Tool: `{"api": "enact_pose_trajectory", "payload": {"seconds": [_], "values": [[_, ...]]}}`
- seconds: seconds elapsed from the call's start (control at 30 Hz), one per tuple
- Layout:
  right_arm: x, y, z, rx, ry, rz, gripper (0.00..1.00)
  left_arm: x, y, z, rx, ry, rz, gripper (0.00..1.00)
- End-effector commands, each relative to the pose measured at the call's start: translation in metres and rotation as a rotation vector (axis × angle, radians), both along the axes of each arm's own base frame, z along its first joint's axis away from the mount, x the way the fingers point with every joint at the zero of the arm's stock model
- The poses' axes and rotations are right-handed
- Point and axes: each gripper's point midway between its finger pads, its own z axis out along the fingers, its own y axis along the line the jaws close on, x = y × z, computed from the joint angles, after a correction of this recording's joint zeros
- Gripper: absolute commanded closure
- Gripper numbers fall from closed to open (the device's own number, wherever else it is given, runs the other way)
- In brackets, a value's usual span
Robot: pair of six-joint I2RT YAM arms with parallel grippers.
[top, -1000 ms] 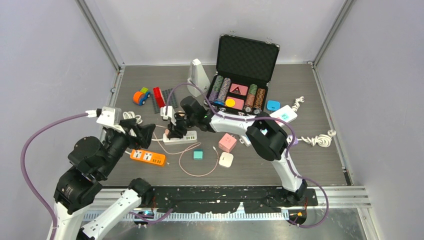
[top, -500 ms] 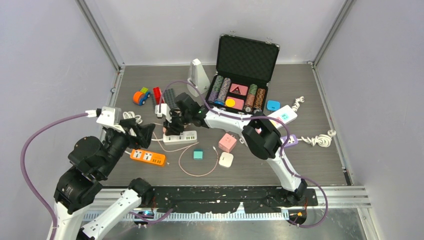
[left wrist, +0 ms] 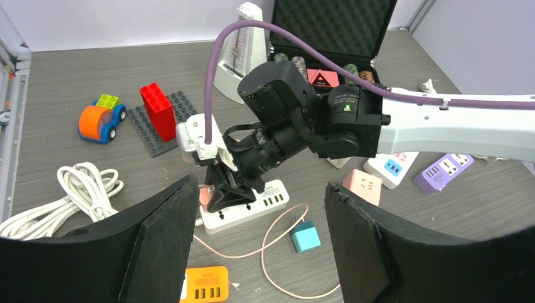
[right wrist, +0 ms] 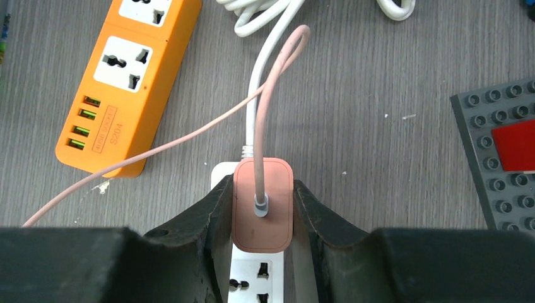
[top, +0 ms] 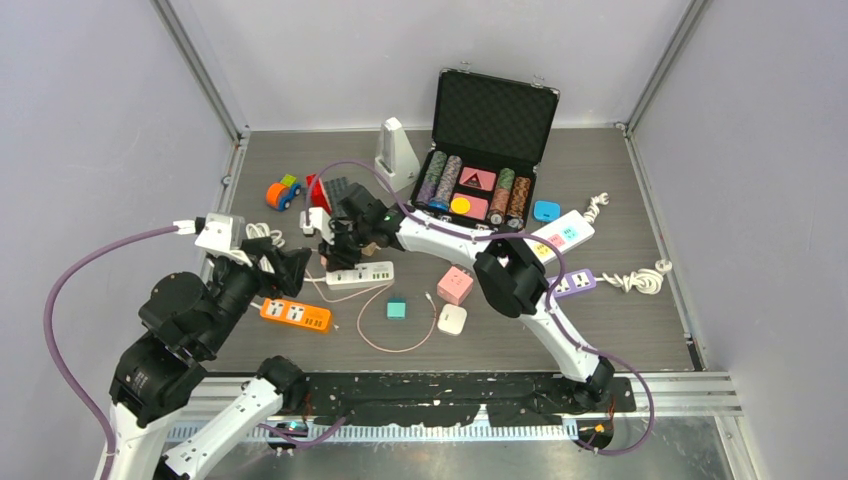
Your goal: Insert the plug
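right gripper (right wrist: 262, 189) clamps pink plug (right wrist: 262, 227) by sides, cable up, likely aiming prongs into white power strip (right wrist: 252, 281) | left gripper (left wrist: 258, 221) spread, empty

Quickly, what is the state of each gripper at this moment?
Left gripper: open, holding nothing.
Right gripper: closed on the pink rounded plastic plug, over the white power strip.
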Motion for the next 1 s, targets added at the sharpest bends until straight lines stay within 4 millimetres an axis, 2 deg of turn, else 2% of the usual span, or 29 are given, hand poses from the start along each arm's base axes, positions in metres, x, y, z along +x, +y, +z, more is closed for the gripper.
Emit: {"api": "enact_pose_trajectory", "payload": {"seconds": [0.0, 0.27, 0.43, 0.6, 0.77, 0.97], "values": [[-0.001, -0.006, -0.007, -0.066, -0.012, -0.020, 0.95, 0.002, 0.002, 0.007, -0.005, -0.032, 0.013, 0.27], [-0.007, -0.015, -0.003, -0.082, -0.006, -0.018, 0.95, 0.003, 0.002, 0.006, -0.002, -0.029, 0.013, 0.27], [-0.010, -0.021, -0.014, -0.108, 0.009, -0.020, 0.95, 0.002, 0.003, 0.005, -0.002, -0.030, 0.015, 0.27], [-0.015, -0.026, -0.015, -0.105, 0.028, -0.022, 0.95, 0.002, 0.003, 0.005, -0.003, -0.031, 0.016, 0.26], [-0.015, -0.023, -0.003, -0.038, 0.020, -0.029, 0.95, 0.003, 0.003, 0.003, 0.001, -0.025, 0.017, 0.26], [-0.020, -0.024, -0.012, -0.030, 0.065, -0.049, 0.95, 0.001, 0.005, 0.004, -0.001, -0.031, 0.024, 0.26]]}}
